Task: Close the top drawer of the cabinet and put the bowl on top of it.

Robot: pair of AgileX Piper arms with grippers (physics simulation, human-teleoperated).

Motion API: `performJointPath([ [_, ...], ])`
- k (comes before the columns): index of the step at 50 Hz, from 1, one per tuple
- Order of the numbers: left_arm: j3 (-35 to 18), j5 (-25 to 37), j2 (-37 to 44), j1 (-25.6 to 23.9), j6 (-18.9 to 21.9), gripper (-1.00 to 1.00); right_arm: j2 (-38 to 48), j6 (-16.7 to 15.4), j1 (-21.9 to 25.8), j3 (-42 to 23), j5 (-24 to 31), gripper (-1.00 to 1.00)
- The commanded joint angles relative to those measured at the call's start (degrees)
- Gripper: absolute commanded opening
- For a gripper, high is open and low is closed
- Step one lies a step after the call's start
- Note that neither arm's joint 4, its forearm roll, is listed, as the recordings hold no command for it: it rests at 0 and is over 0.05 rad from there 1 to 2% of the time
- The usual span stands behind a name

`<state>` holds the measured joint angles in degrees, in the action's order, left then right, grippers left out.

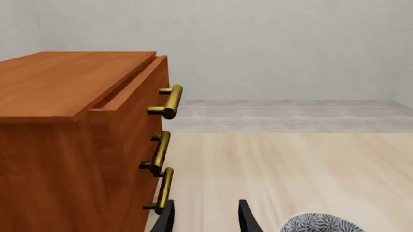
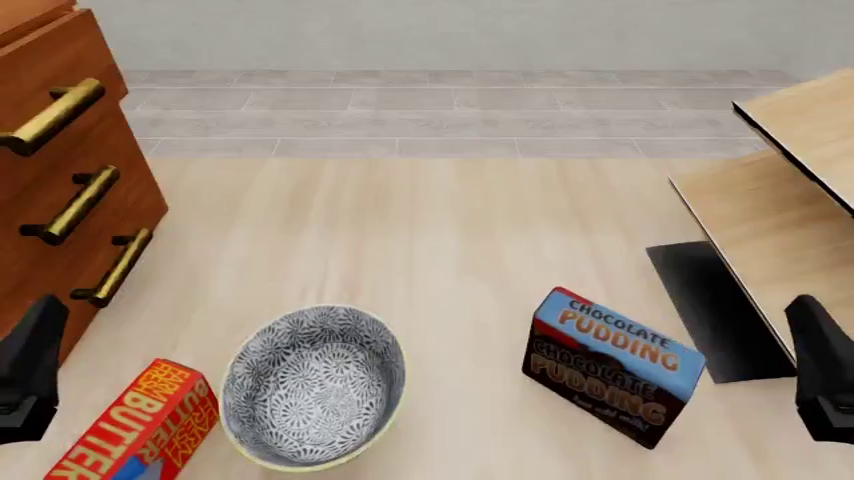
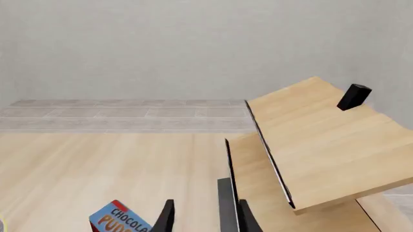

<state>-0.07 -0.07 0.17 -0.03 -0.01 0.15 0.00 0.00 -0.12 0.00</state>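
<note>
**Tools low at the near edge, bowl between them**

Nearest the front camera: left tool (image 2: pixel 27 375) at the lower left corner and right tool (image 2: pixel 825 375) at the lower right, both dark and cropped by the frame edges. In the left wrist view, left tool (image 1: pixel 205 217) with two dark fingertips set apart, nothing between them. In the right wrist view, right tool (image 3: pixel 205 216) likewise spread and pinching nothing.

Just past them on the pale wood worktop (image 2: pixel 441 240): the bowl (image 2: pixel 312 386), upright, blue-grey floral pattern inside, cream rim, lying free of both tools. Closer to the left tool than to the right, off to that tool's right side and near it; only a sliver of the patterned rim (image 1: pixel 322 223) seen at the edge of the left wrist view, beside the fingertips, not between them. A red and yellow butter box (image 2: pixel 127 425) touching or nearly touching the bowl on its left. A chocolate pudding box (image 2: pixel 611 368) standing tilted to the bowl's right, apart from it, nearer the right tool.

At far left, the cabinet (image 2: pixel 54 200), reddish-brown, three brass bar handles stacked. The top drawer (image 1: pixel 139 84) pulled out a little, a dark gap showing behind its front under the cabinet top. At far right, pale light-wood furniture (image 2: pixel 787 200) with slanted panels.
</note>
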Motion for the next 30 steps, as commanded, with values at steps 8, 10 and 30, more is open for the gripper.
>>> performJointPath([
  [8,-0.10,-0.33,0.48,0.03,0.00,1.00,0.13,-0.01,0.00,-0.72,0.62,1.00],
  [10,-0.11,-0.34,0.51,0.04,-0.03,1.00,0.13,-0.01,0.00,-0.74,0.65,1.00],
  [30,-0.81,-1.07,2.57,1.28,-4.04,1.00,0.12,-0.02,0.01,-0.88,0.80,1.00],
])
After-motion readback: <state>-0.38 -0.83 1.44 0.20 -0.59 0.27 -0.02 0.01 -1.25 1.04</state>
